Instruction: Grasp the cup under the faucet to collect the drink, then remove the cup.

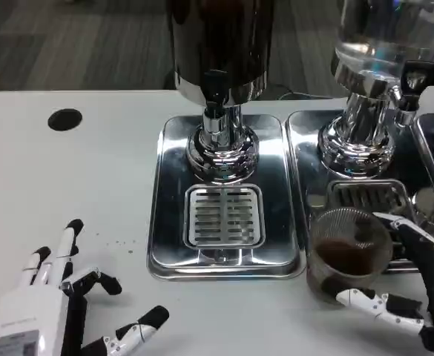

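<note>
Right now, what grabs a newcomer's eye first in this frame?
Two shiny steel drink dispensers stand at the back: a dark-bodied dispenser over the centre steel drip tray, and a clear-tank dispenser at right. At lower right, the right hand holds a clear ribbed plastic cup of brown drink at the right tray's front edge. The left hand hovers open at lower left over the white table.
</note>
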Controlling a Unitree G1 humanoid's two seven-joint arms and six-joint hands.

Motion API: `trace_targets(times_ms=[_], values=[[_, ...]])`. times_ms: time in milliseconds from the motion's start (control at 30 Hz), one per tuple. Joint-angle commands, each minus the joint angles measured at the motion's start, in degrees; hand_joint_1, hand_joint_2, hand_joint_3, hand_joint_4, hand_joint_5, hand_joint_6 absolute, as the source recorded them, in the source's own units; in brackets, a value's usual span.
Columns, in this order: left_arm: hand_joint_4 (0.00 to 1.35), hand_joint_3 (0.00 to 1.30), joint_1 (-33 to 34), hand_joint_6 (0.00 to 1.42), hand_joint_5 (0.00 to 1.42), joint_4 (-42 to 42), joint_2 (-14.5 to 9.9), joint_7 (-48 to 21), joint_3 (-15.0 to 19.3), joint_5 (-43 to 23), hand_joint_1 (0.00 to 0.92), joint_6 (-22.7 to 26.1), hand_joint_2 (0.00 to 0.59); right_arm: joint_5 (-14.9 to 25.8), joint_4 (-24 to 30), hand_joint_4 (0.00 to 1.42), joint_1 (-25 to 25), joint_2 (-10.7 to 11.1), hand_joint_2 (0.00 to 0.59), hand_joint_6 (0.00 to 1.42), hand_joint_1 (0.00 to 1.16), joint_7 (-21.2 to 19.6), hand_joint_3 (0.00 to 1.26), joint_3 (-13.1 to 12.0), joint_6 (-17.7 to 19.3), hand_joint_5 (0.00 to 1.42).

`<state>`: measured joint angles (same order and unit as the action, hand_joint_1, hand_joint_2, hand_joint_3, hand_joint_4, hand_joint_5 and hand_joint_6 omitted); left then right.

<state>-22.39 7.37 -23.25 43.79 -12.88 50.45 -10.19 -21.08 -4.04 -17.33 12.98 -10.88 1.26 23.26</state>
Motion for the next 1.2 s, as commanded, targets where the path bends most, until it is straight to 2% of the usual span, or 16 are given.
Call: trace_targets(times_ms=[33, 433, 767, 1200], values=[[0.05, 0.72, 0.02, 0.13, 0.22, 1.26, -0.08, 0.01, -0.55, -0.04, 0.0, -0.57, 0.092, -1.44, -0.07, 0.73, -0.85, -0.3, 0.216, 0.4, 0.85, -1.87, 0.68, 0.79, 3.64, 0.56], [0.05, 0.72, 0.7, 0.13, 0.22, 1.34, -0.14, -0.07, -1.47, 0.31, 0.0, 0.16, 0.092, -4.98, -2.27, 0.71, -2.66, -0.63, 0.217, 0.4, 0.84, -3.47, 0.68, 2.81, 5.67, 0.55], [0.05, 0.72, 0.6, 0.13, 0.22, 1.46, -0.21, -0.09, -1.36, 0.05, 0.0, 0.14, 0.092, -4.09, -4.56, 0.55, -1.66, -0.27, 0.215, 0.37, 0.8, -3.4, 0.42, 2.59, 6.87, 0.47], [0.05, 0.72, 0.79, 0.12, 0.22, 1.04, -0.08, -0.05, -1.39, 0.24, 0.0, 0.34, 0.092, -0.83, -6.97, 0.33, -0.49, 1.65, 0.195, 0.33, 0.75, 0.35, 0.25, 2.78, 7.99, 0.35]])
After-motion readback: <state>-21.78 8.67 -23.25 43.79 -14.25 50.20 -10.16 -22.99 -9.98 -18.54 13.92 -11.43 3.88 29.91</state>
